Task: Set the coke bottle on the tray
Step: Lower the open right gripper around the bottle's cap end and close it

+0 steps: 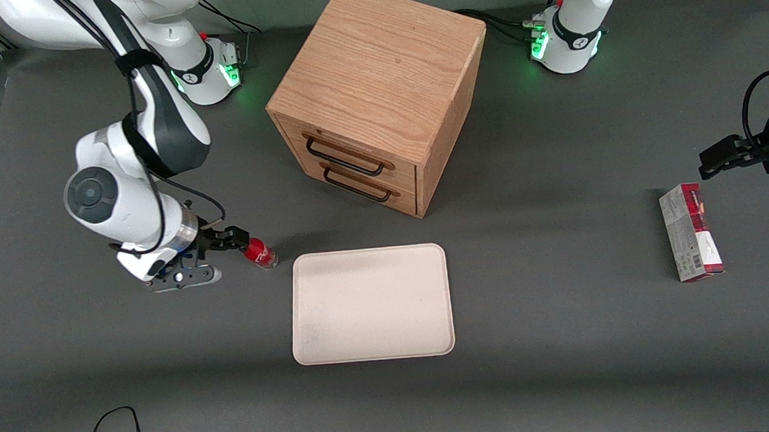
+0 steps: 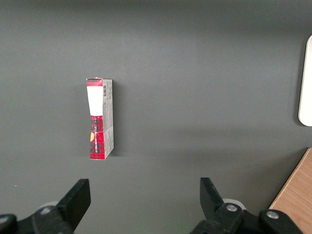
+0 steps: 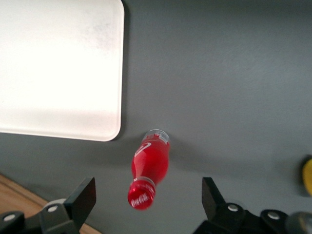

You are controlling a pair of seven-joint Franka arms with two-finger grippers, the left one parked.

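Observation:
The small red coke bottle (image 1: 259, 253) stands upright on the grey table, just off the tray's corner nearest the cabinet, toward the working arm's end. In the right wrist view the coke bottle (image 3: 148, 169) shows with its red cap toward the camera. The pale beige-pink tray (image 1: 371, 303) lies flat and bare, nearer the front camera than the cabinet; its corner also shows in the right wrist view (image 3: 58, 73). My right gripper (image 1: 229, 242) is just beside and above the bottle. It is open (image 3: 148, 202), with the cap between the fingers, not touching either.
A wooden two-drawer cabinet (image 1: 377, 96) stands farther from the front camera than the tray. A red-and-grey carton (image 1: 690, 232) lies toward the parked arm's end and shows in the left wrist view (image 2: 100, 118). A yellow object (image 3: 307, 175) is near the bottle.

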